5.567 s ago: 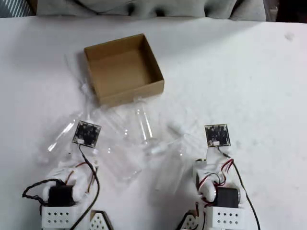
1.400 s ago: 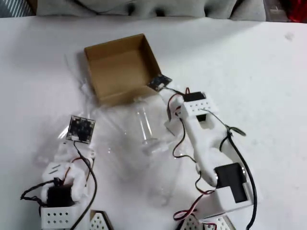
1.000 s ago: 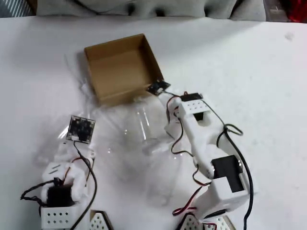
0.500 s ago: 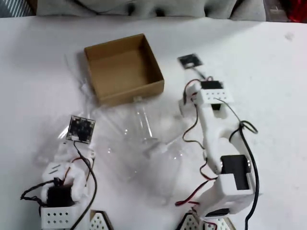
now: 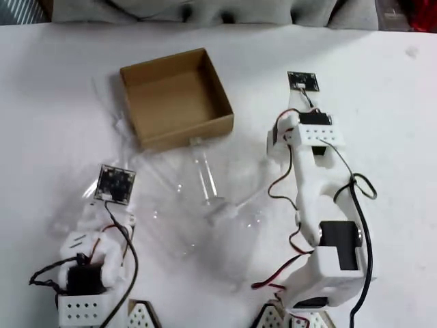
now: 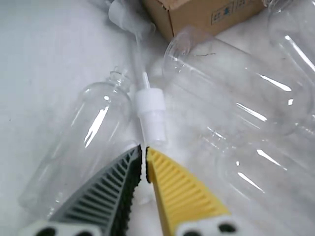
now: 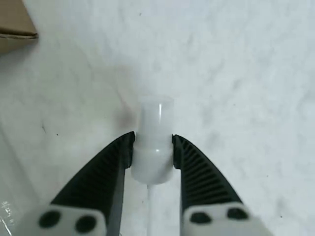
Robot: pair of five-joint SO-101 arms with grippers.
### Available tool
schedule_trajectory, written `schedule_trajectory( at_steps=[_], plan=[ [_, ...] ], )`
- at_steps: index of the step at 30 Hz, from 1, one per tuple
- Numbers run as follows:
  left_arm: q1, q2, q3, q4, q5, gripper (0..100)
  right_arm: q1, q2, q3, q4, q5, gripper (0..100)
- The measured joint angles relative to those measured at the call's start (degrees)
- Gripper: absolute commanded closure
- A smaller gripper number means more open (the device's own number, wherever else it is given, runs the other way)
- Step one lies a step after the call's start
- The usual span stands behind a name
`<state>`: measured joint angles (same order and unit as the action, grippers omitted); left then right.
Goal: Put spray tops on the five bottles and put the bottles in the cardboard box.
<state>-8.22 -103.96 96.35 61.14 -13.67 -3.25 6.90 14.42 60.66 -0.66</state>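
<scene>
Right gripper (image 7: 152,143): its two black fingers are clamped on a white spray top (image 7: 155,118), gripped round the collar, with the nozzle end pointing away from the wrist. It is held over the bare white table (image 7: 236,59). In the high view the right arm (image 5: 317,178) is stretched forward, with its wrist to the right of the cardboard box (image 5: 188,132) and apart from it.

Left gripper (image 6: 143,153): the grey and yellow fingers are pressed together with nothing between them. The tips sit just beside a second spray top (image 6: 150,110) lying flat on the table. A clear bottle (image 6: 83,142) lies alongside it, its neck uncapped. A larger clear bottle (image 6: 236,98) lies on the other side, close to the box wall. Both are see-through to the table beneath.

The box stands open-topped with its brown floor in plain view. The other clear bottles (image 5: 205,181) lie outside it in a loose group between the box and the arms. Their number cannot be told
</scene>
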Motion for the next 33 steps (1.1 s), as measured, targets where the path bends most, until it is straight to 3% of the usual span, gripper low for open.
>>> schedule_trajectory(
  at_steps=[4, 9, 13, 20, 28, 33],
  plan=[
    [0.00, 0.00, 0.00, 0.00, 0.00, 98, -0.88, 0.09, -3.25, 1.85, -0.53, 98.1],
    [-0.79, 0.00, 0.00, 0.00, 0.00, 98, -8.53, -0.62, -12.66, 11.69, -4.40, 97.7],
    [-6.77, 0.00, 0.00, -0.97, 0.26, 98, -17.23, -0.70, -19.25, 14.33, -7.47, 97.7],
    [-21.36, 0.00, -2.99, -4.04, 9.32, 98, -31.82, 1.76, -25.76, 14.51, -8.88, 97.7],
    [-28.13, 1.76, -10.20, -3.87, 12.13, 98, -43.25, 7.56, -29.54, 14.51, -16.09, 97.7],
    [-29.89, 17.76, -25.23, -2.99, 12.13, 98, -45.80, 11.60, -29.63, 13.45, -18.20, 97.7]
  ],
)
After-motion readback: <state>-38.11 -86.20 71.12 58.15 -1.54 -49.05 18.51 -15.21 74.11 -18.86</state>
